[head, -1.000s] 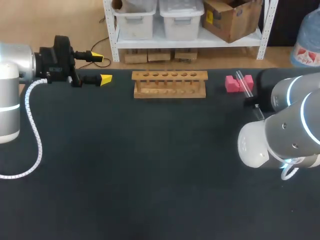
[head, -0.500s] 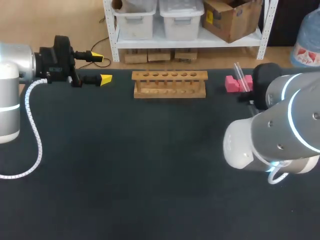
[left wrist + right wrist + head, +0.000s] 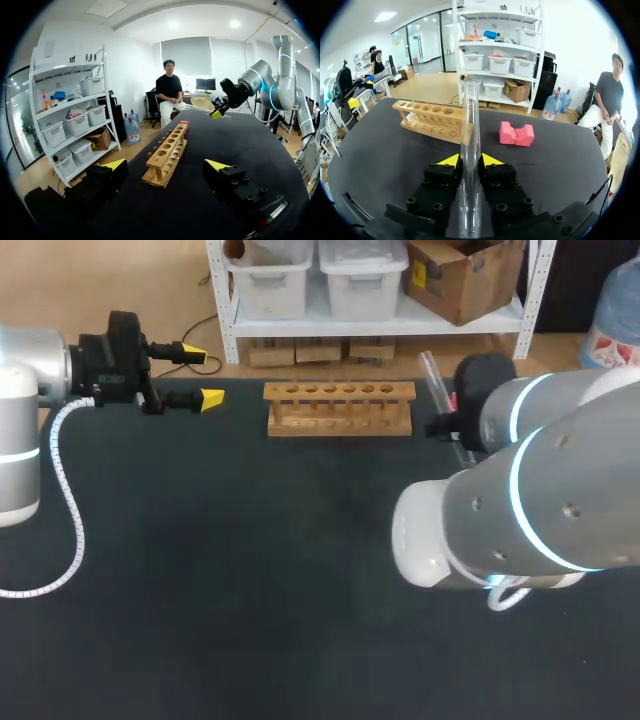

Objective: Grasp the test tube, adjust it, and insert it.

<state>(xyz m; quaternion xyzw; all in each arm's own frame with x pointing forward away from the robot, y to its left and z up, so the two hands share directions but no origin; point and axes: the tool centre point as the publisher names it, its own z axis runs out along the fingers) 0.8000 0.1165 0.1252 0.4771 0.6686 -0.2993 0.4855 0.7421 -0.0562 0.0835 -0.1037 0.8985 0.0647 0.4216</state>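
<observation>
Right gripper [image 3: 469, 161]: both yellow tips are pinched on the test tube [image 3: 470, 130] from two sides. The glass runs straight out between the fingers, open mouth pointing away from the wrist, with its lower length lying back along the gripper body. From that gripper, the wooden rack [image 3: 432, 120] sits ahead at about 11 o'clock and the pink block [image 3: 516, 135] ahead at about 1 o'clock. Both rest on the black table [image 3: 250, 570] and neither touches the tube. From overhead, the right arm [image 3: 540, 490] comes in from 3 o'clock and its bulk covers most of the wrist. The tube pokes out at roughly 1 o'clock of table centre, tilted with its top leaning toward 11. It is just off the rack's 3 o'clock end and not in any hole. The rack lies lengthwise along the far edge at 12 o'clock. Its row of holes faces up, and all the holes I can see are empty. The left wrist camera shows the tube held clear of the tabletop, beyond the rack's far end and near the pink block. Left gripper [image 3: 203, 377]: fingers spread wide with nothing between them, parked at about 10 o'clock by the far-left table edge. It sits well apart from the rack's 9 o'clock end and points along the rack's length.
</observation>
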